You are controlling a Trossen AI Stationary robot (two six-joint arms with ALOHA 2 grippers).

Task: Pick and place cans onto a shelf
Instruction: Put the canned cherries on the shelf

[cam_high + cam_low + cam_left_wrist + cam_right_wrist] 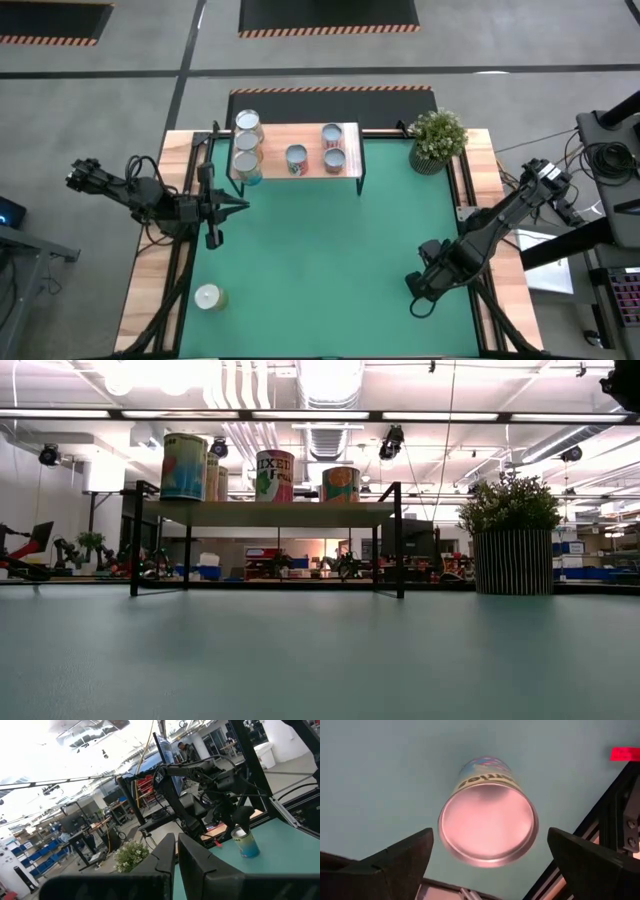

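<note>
High view, shelf: the shelf (300, 160) stands at the far edge of the table (320, 260), well ahead of both pincers, carrying six cans (296, 159) – three in a column at its left end, three toward the middle and right.
High view, left gripper: the left gripper (243, 206) hangs just short of the shelf's left end, holding nothing; a loose can (208, 297) stands behind it, near the table's left front corner.
High view, right gripper: the right gripper (420, 290) points down over the mat's right front part; what lies under it is hidden here.
High view, plant: the potted plant (437, 138) sits beside the shelf's right end, well ahead of the right gripper.
Low view: shelf on black legs with cans on top, plant to one side; neither pincer shows.
Left wrist view: its fingers (200, 870) lie pressed together, empty; a can (245, 842) stands ahead beside the other arm.
Right wrist view: fingers (405, 855) spread wide either side of an upright can (488, 820) directly below, not touching – likely lined up to descend and grasp.
</note>
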